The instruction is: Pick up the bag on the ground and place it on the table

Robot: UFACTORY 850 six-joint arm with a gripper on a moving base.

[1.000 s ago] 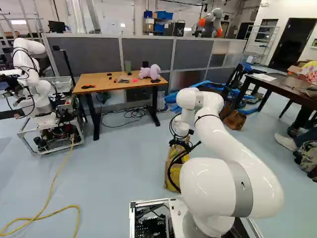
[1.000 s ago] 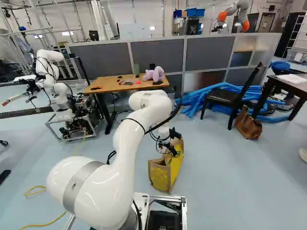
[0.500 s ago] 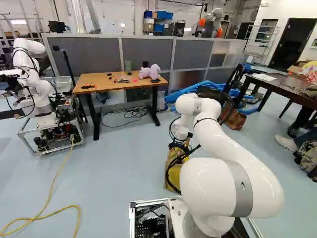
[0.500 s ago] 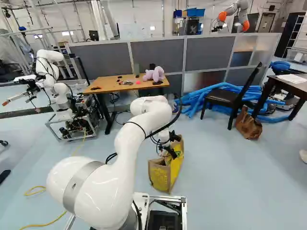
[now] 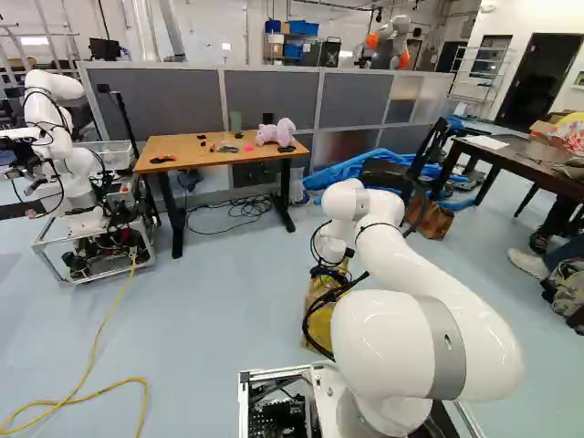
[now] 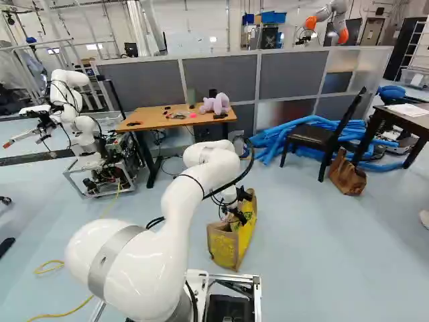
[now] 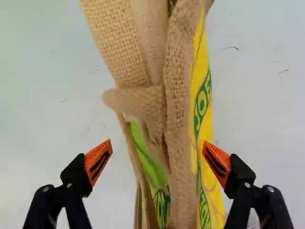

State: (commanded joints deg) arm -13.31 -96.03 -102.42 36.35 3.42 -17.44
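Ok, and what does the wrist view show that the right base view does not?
Only the wrist view shows the orange pads of the open claw and the green strip inside the bag. Only the right base view shows the wooden table, the toy on it, the chair and the brown handbag. Both show the claw, the bag and the floor.

Room Contents, Sundry

Partition (image 6: 211,74), grey-panelled: stands across the room. Blue tubing (image 6: 268,141), one heap: lies on the floor before it. Black chair (image 6: 312,136), one: stands beside the tubing. Brown handbag (image 6: 348,180), one: rests near the chair. Yellow cable (image 5: 66,400): curves along the floor. Another robot (image 5: 78,164), white: stands at the left of both base views.
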